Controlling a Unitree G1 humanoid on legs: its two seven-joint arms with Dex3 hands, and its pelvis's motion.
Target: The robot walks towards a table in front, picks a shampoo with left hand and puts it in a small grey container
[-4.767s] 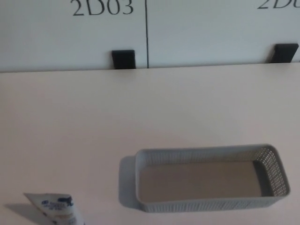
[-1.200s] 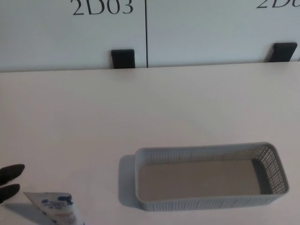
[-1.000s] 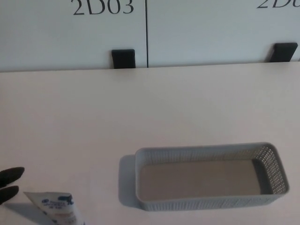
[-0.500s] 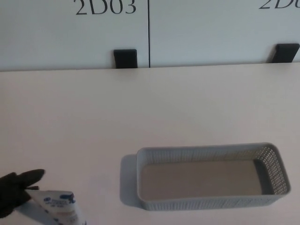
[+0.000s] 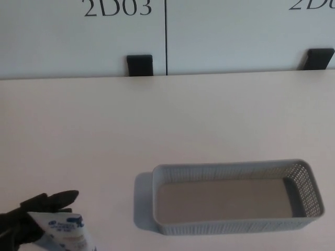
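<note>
A white shampoo tube (image 5: 67, 233) with blue print stands at the table's bottom left, its lower part cut off by the picture's edge. My black left hand (image 5: 32, 214) comes in from the left edge and overlaps the tube's flat upper end. Its fingers (image 5: 58, 198) stretch out apart above the tube and are not closed around it. The small grey mesh container (image 5: 230, 168) stands empty to the right of the tube, about a hand's width away. My right hand does not show.
The pale table (image 5: 157, 120) runs back to a white panel wall marked 2D03. Two black brackets (image 5: 140, 65) (image 5: 319, 58) sit at the table's far edge.
My left hand has come in from the left edge and moved right and up, reaching the tube's upper end. The tube and container have stayed put; the camera shifted slightly.
</note>
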